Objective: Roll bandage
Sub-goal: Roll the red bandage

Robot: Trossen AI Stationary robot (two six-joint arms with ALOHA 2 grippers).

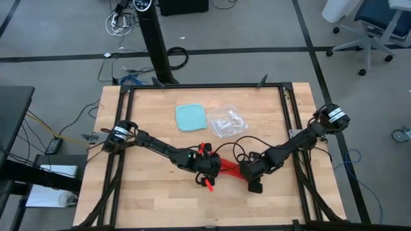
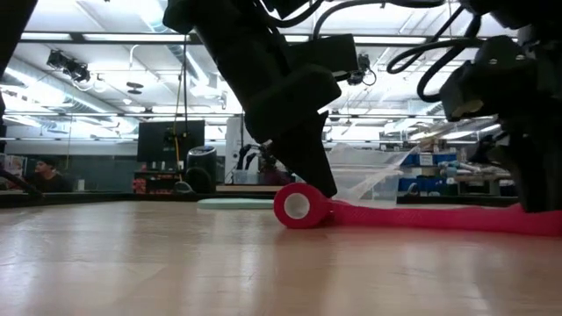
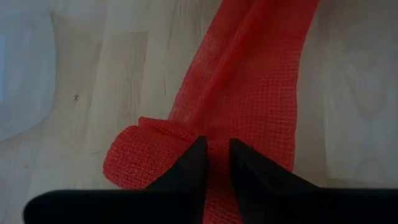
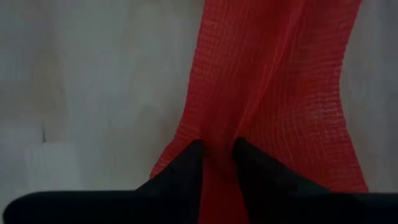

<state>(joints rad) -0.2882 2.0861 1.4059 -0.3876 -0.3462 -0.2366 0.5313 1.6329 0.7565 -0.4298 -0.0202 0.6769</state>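
Observation:
The red bandage [image 1: 230, 169] lies on the wooden table between my two grippers. Its one end is wound into a small roll [image 2: 299, 206] that rests on the table, and the flat mesh strip [image 2: 430, 217] runs from it toward the table's right. My left gripper [image 3: 216, 155] is shut on the rolled end. My right gripper [image 4: 217, 152] is shut on the strip farther along. In the high view the left gripper [image 1: 209, 169] and the right gripper [image 1: 249, 172] stand close together near the table's middle front. My left gripper pinches the bandage's rolled end [image 3: 214, 134] between its two fingertips, near the middle of the roll's width. The fingers slant down from above and from the table's left. The roll lies on the table. My right gripper pinches the flat strip [image 4: 219, 134] between its two fingertips, and the mesh is gathered into lengthwise folds there. The fingers point steeply down from above. The strip lies low along the table toward the roll.
A light-blue square container [image 1: 191, 117] and a clear crinkled plastic bag [image 1: 228, 122] lie toward the table's far side, behind the grippers. Bare wood [image 1: 160, 199] spreads at the near left. A person sits in the room beyond, at the far left of the low view.

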